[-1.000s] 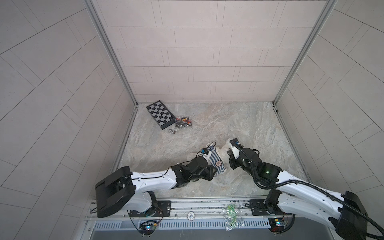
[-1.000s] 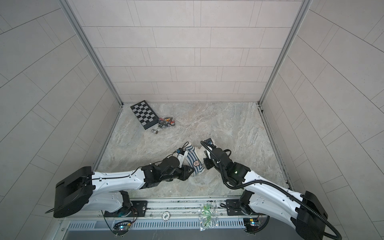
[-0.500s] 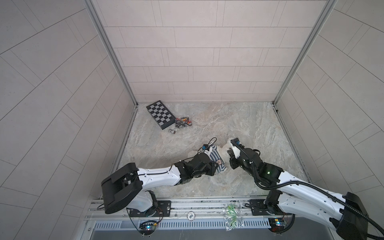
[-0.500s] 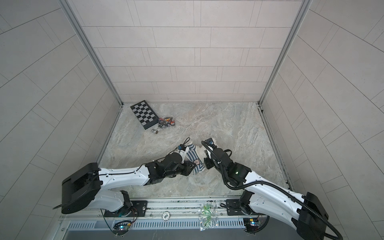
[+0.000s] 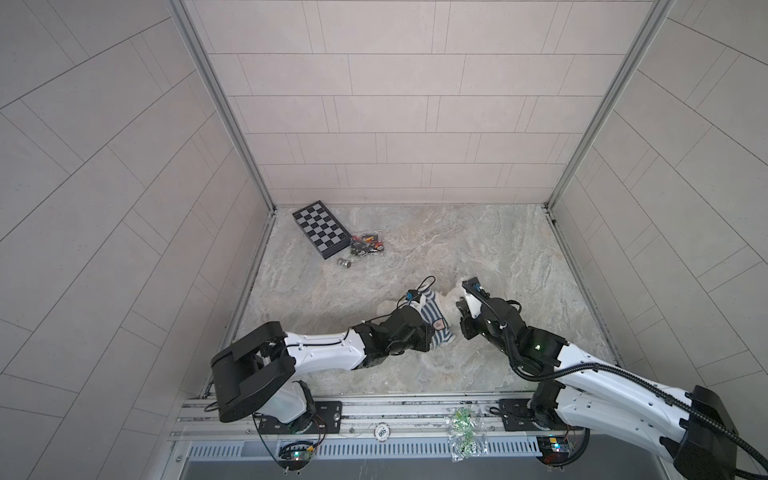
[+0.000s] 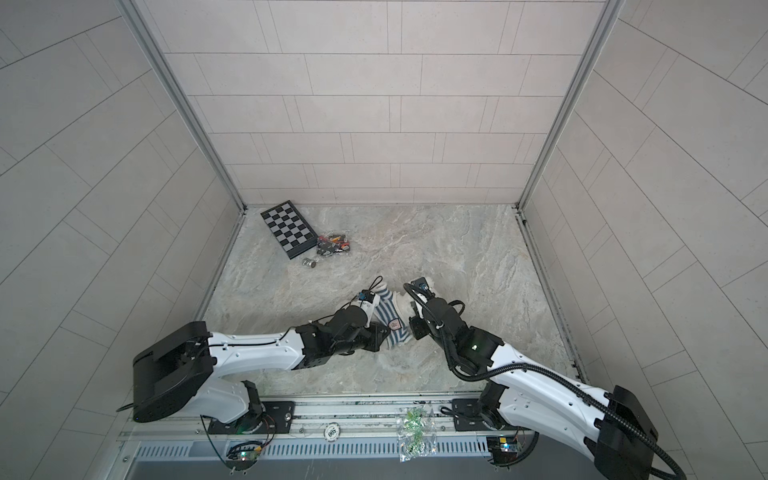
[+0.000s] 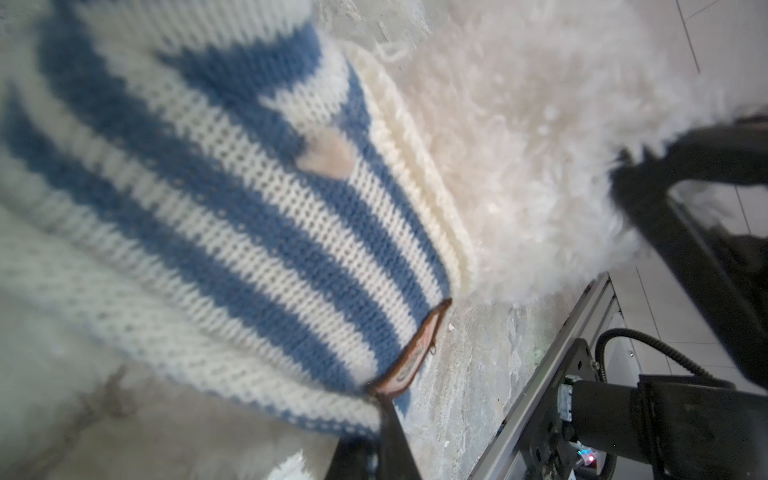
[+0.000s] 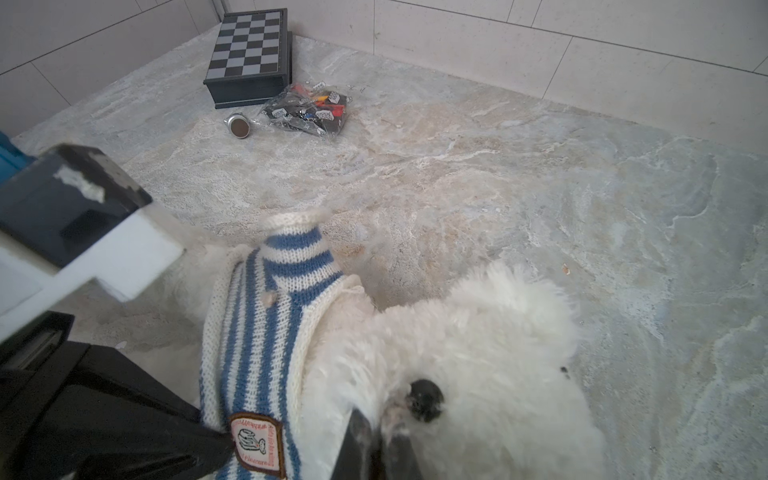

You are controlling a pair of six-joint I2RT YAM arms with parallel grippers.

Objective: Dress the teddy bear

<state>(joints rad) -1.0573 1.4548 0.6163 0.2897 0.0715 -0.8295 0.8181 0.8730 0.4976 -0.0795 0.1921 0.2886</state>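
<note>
The teddy bear (image 8: pixel 490 340) lies on the counter (image 5: pixel 498 249) near the middle of its front edge, with a blue-and-white striped shirt (image 8: pixel 266 324) over its body. One empty sleeve stands up towards the back edge. The right pincer (image 8: pixel 376 444) is clamped shut on the fur of the bear's face, just beside the dark nose (image 8: pixel 424 399), and sits where it was a second ago. The left pincer (image 7: pixel 384 419) has changed. A second ago its jaws were partly apart, and now they are pinched together on the shirt's hem, right at the brown-edged badge (image 8: pixel 257 444). The left arm has also stretched a little further out from the front edge towards the bear. The shirt lies much as before. In the far left corner a chessboard box (image 5: pixel 320 228) and a clear bag (image 5: pixel 365 245) of small parts sit unmoved.
</note>
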